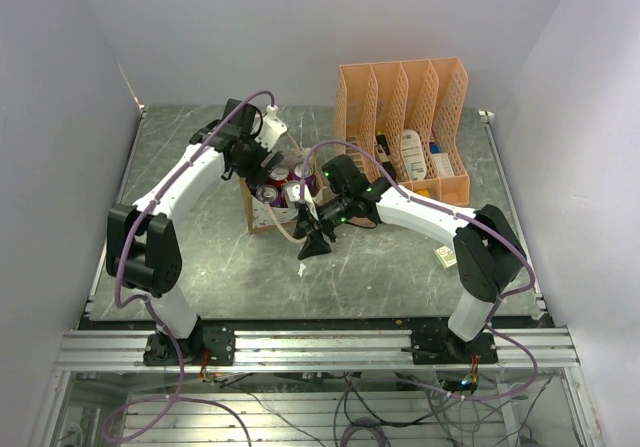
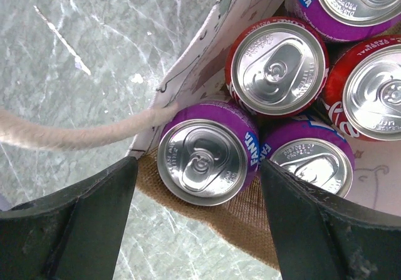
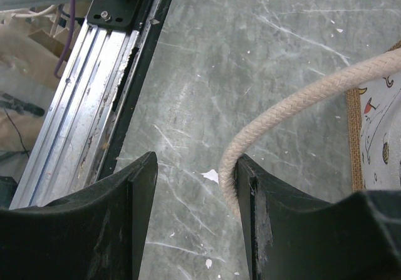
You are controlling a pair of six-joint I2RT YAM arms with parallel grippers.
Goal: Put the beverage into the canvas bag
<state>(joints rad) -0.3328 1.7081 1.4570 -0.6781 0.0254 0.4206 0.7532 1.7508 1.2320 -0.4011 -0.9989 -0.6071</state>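
My left claw [image 2: 195, 173] stands wide above the purple can [image 2: 202, 158], upright in the canvas bag [image 2: 200, 67]; my right claw [image 3: 197, 167], narrowly parted, seemingly hooks a rope handle [image 3: 282, 114].

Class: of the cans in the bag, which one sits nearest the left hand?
The purple can in the canvas bag's corner beside the rope handle, framed between the left hand's fingers; the others stand farther in.

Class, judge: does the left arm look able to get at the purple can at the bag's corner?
Probably yes: the open left pincer hangs straight over that purple can, its top uncovered; the cream handle only passes beside it.
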